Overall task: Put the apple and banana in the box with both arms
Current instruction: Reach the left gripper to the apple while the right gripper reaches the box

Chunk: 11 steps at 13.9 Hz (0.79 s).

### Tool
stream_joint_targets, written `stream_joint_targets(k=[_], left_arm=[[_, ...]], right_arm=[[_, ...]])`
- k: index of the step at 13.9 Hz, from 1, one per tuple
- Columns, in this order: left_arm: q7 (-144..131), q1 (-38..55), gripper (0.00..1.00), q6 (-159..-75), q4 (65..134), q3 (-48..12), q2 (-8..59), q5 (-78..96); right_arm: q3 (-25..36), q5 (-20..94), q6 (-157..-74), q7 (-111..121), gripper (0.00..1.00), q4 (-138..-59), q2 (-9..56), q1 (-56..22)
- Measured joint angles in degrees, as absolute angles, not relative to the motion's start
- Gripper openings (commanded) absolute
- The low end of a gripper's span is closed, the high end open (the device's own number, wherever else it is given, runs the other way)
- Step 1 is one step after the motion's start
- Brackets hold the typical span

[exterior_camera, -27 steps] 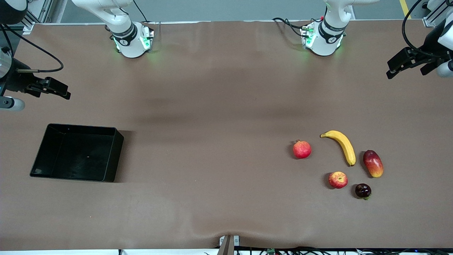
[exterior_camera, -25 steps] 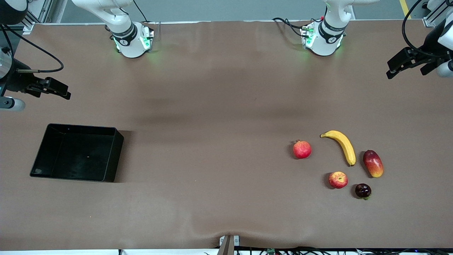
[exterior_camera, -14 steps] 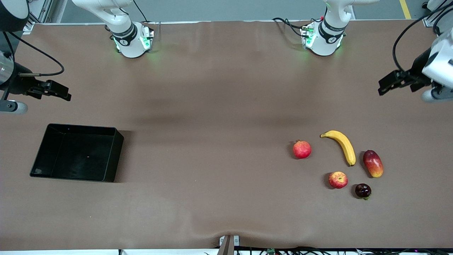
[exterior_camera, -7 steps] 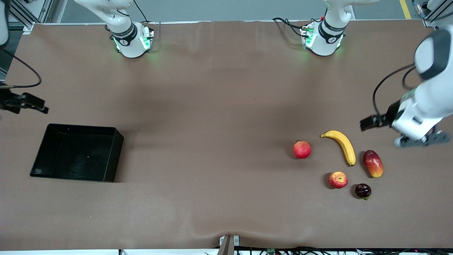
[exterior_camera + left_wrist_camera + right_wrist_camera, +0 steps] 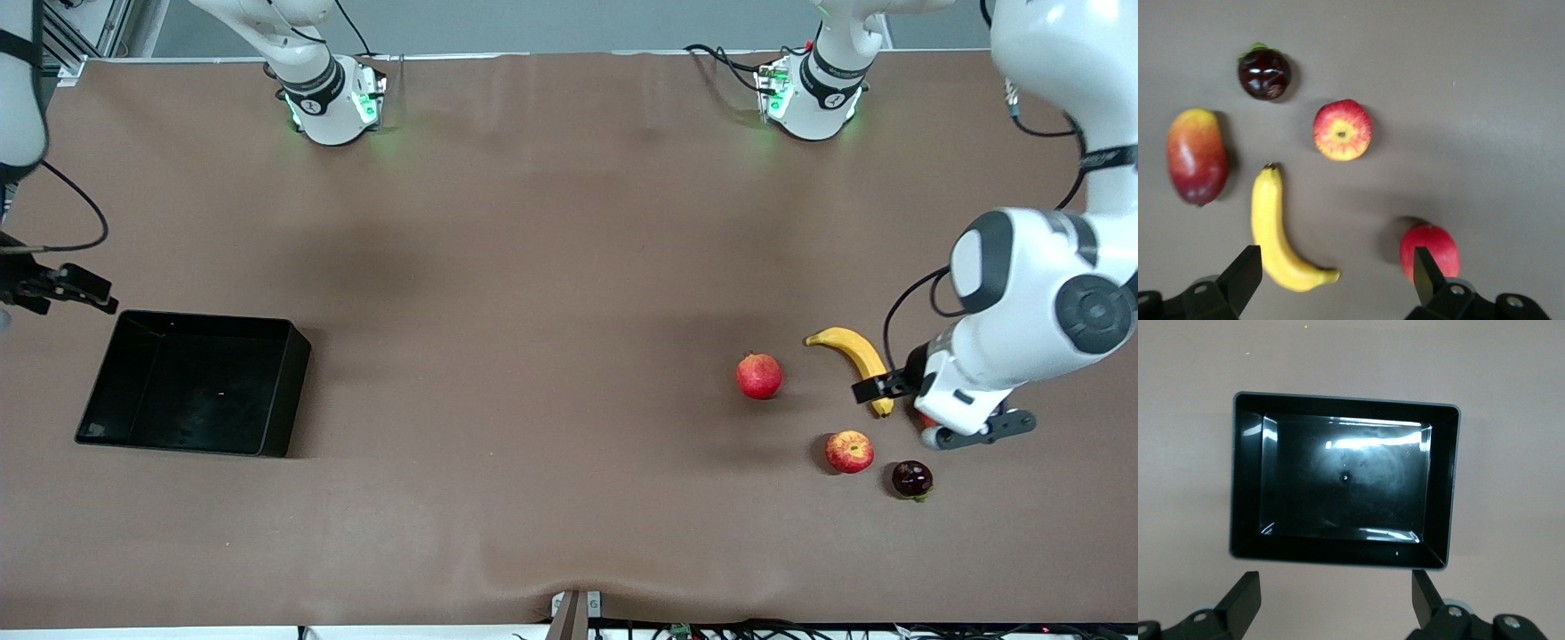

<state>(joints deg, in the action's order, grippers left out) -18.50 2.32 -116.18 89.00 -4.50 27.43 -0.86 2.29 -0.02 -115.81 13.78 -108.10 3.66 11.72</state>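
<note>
The yellow banana [image 5: 851, 349] lies at the left arm's end of the table, with the red-yellow apple [image 5: 849, 451] nearer the front camera. My left gripper [image 5: 876, 389] hangs open and empty over the banana's nearer tip. In the left wrist view the gripper [image 5: 1335, 280] is open above the banana [image 5: 1277, 233], with the apple [image 5: 1342, 130] apart from it. The black box [image 5: 213, 317] sits empty at the right arm's end. My right gripper [image 5: 76, 292] hovers open over the table beside the box's corner. It shows open and empty in the right wrist view [image 5: 1335, 597], with the box [image 5: 1345, 399] just off its tips.
An evenly red round fruit [image 5: 758, 375] lies beside the banana, toward the table's middle. A dark purple fruit [image 5: 911, 478] lies beside the apple. A red-yellow mango [image 5: 1197, 157] lies next to the banana; in the front view the left arm covers most of it.
The left arm has swung down from the table's end to over the fruits. The right gripper has moved closer to the box. The fruits and the box have not moved.
</note>
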Motion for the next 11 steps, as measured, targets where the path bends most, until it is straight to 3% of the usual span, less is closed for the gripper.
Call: stream_joint_targets(k=[7,11], left_arm=[[-18.55,2.14,1.00,-125.08,88.11,-4.22,34.87,-3.83],[-17.92,1.90,1.00,-127.26,84.54,-3.40,39.33,-5.38]], right_arm=[[2.40,-0.13,-138.69,13.79,1.00,-125.32,4.16,13.90],[2.41,-0.17,-146.69,18.08,1.00,-128.19,7.08,16.89]])
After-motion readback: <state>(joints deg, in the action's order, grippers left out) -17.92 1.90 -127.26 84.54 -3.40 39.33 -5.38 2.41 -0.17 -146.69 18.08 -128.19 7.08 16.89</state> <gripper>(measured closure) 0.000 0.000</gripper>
